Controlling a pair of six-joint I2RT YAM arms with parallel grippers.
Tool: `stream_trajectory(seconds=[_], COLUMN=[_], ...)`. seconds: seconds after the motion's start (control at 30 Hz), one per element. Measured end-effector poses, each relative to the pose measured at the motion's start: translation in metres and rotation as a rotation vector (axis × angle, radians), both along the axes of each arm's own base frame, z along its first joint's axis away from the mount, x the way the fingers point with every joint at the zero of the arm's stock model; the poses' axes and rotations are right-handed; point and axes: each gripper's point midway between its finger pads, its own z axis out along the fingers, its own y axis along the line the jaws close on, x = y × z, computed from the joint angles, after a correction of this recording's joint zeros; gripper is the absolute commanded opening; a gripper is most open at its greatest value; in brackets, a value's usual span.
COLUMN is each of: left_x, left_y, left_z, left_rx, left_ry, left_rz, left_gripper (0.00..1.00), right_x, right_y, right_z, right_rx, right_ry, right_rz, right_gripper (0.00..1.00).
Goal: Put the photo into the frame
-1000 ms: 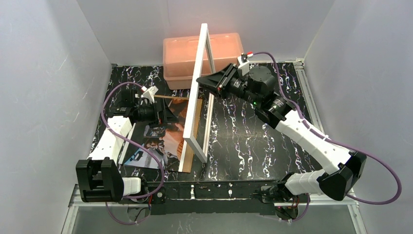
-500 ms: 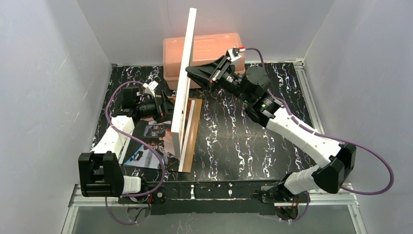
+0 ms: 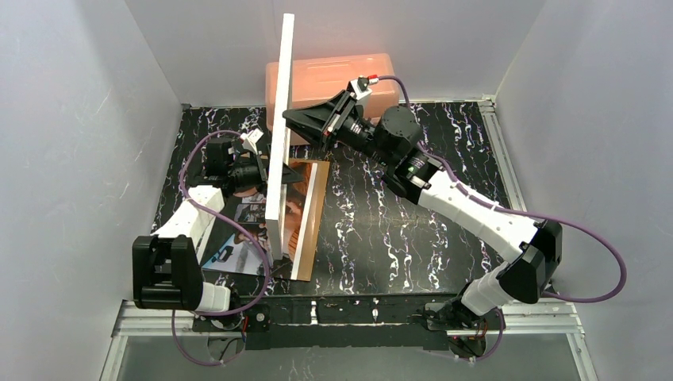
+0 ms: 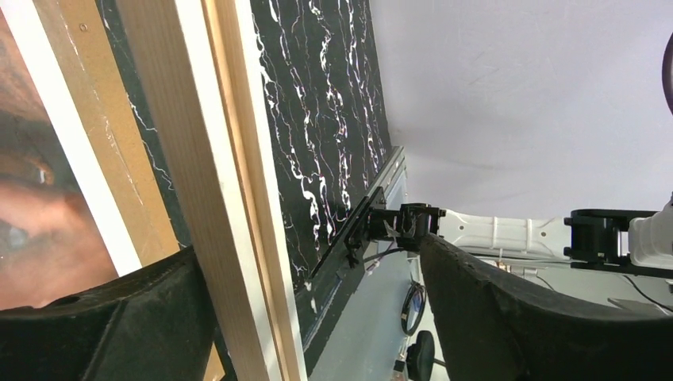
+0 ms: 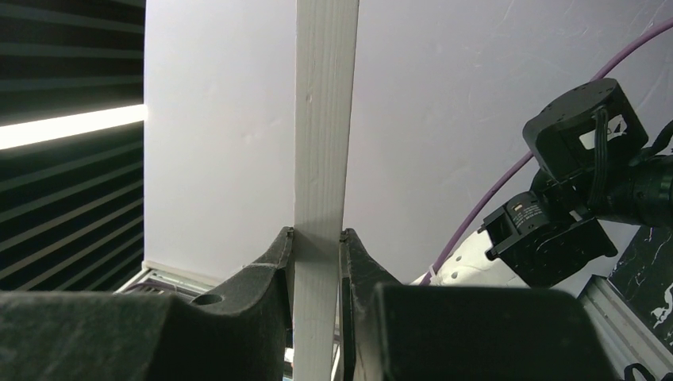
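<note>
R jaws clamping thin white wood rect. frame (image 3: 276, 182) on edge over white-bordered paper photo (image 3: 234, 252), L jaws gaping open round rail

From above, the frame (image 3: 279, 143) stands nearly edge-on, so I can't see its opening or far rail. In that view it covers the jaws of the left gripper (image 4: 309, 246) and part of the orange box (image 3: 349, 75). The left arm (image 3: 186, 218) and the frame overlap the photo (image 3: 230, 255), and its figures are too small for me to read. On the left wrist camera the rail runs off top and bottom, and the photo is a blurred reddish patch cut by the left edge. On the right wrist camera the rail also leaves the picture at both ends.
</note>
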Motion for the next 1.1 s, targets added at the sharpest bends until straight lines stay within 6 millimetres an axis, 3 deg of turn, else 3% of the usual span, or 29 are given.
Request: stream_trajectory(seconds=[0.3,0.33,0.37,0.53,0.67,0.73,0.9,1.1], left_x=[0.004,0.003,0.003,0.000,0.005,0.008,0.015,0.009], left_y=[0.001,0.002,0.003,0.016,0.034,0.044,0.065,0.069], left_z=[-0.004,-0.006,-0.007,-0.016,-0.015,-0.011,0.001,-0.004], left_rx=[0.007,0.014,0.019,0.098,0.182,0.208,0.260,0.307], left_ry=[-0.004,0.004,0.016,0.010,-0.044,-0.074,-0.146,-0.133], left_rz=[0.019,0.023,0.031,0.069,0.124,0.153,0.219,0.219], left_gripper=[0.16,0.12,0.12,0.02,0.00,0.00,0.00,0.00], right_x=[-0.007,-0.008,-0.009,-0.014,-0.012,-0.010,0.000,0.010], right_y=[-0.004,-0.005,-0.006,-0.020,-0.040,-0.051,-0.070,-0.087], right_z=[0.015,0.016,0.014,0.001,-0.010,-0.018,-0.047,-0.071], right_rx=[0.063,0.065,0.058,-0.017,-0.123,-0.179,-0.316,-0.519], right_ry=[-0.023,-0.026,-0.027,-0.018,-0.026,-0.022,0.010,-0.005], right_rz=[0.013,0.014,0.015,-0.006,-0.066,-0.095,-0.160,-0.221], right_gripper=[0.01,0.03,0.07,0.53,0.67,0.67,0.58,0.36])
